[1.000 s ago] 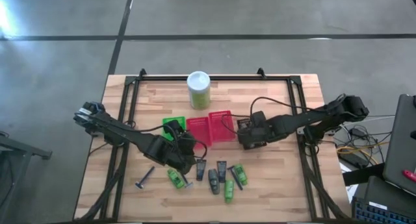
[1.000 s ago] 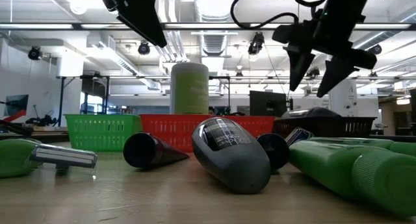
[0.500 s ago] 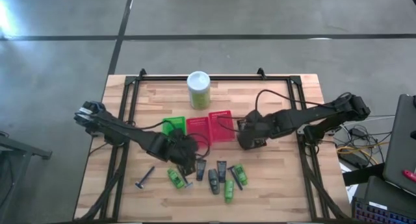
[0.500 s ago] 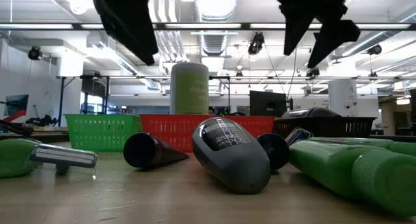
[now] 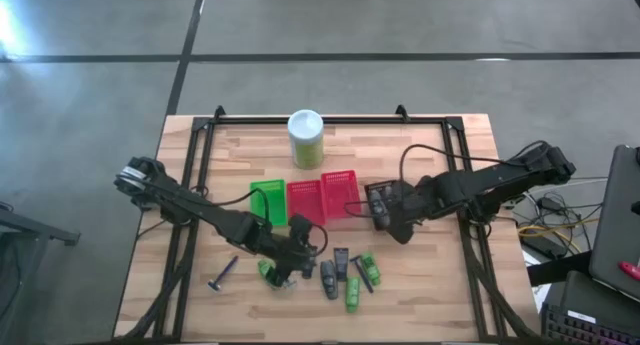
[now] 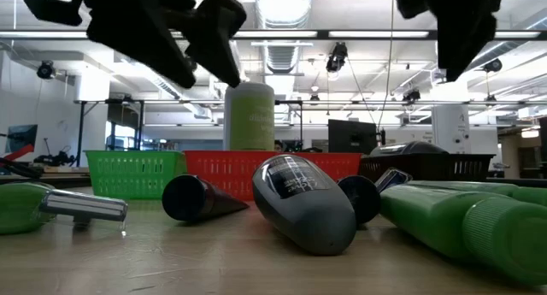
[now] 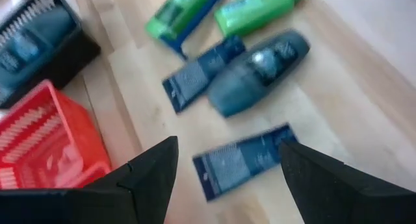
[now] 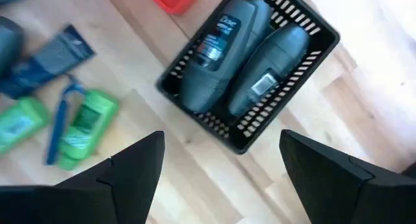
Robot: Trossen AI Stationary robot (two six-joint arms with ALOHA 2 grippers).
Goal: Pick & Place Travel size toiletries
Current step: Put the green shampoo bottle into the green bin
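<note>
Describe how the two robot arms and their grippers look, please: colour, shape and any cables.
Both arms are dark, nearly black, built of slim jointed segments. The left gripper and the right gripper each end in two broad, flat, matte black fingers that taper toward their tips. A thin black cable loops above the right arm. No markings are readable.

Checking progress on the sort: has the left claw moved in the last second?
Yes. In the high view the left claw has shifted down, away from the green basket, and now hangs open over the flat tube below the red basket.
</note>
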